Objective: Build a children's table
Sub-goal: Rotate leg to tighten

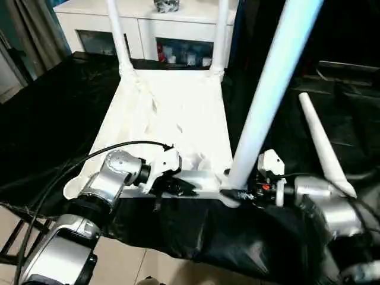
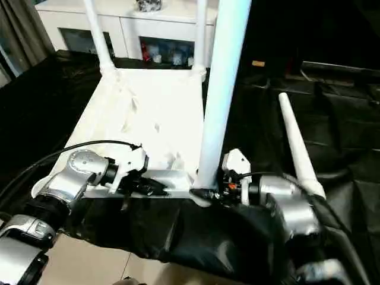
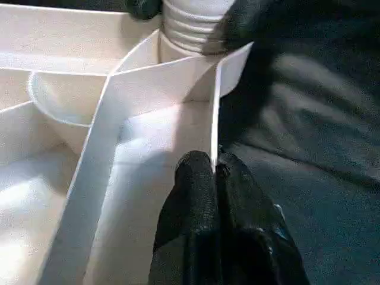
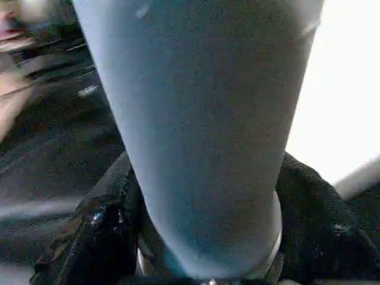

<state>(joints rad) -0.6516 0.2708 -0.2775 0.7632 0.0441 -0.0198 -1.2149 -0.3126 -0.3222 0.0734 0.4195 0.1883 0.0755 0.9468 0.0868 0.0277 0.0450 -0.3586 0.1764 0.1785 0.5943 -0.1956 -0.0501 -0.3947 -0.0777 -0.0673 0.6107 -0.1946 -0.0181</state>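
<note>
The white tabletop lies underside up on the black-covered work table. Two white legs stand upright in its far corner sockets. A third leg stands upright at the near right corner socket. My right gripper is closed around this leg's base, with black fingers pressed on both sides of the leg. My left gripper is shut on the tabletop's thin near rim wall. One more leg lies loose on the black cover at the right.
A white glass-door cabinet stands behind the work table. The black cover spreads to the left and right of the tabletop. The table's front edge runs just below my grippers, with pale floor beneath it.
</note>
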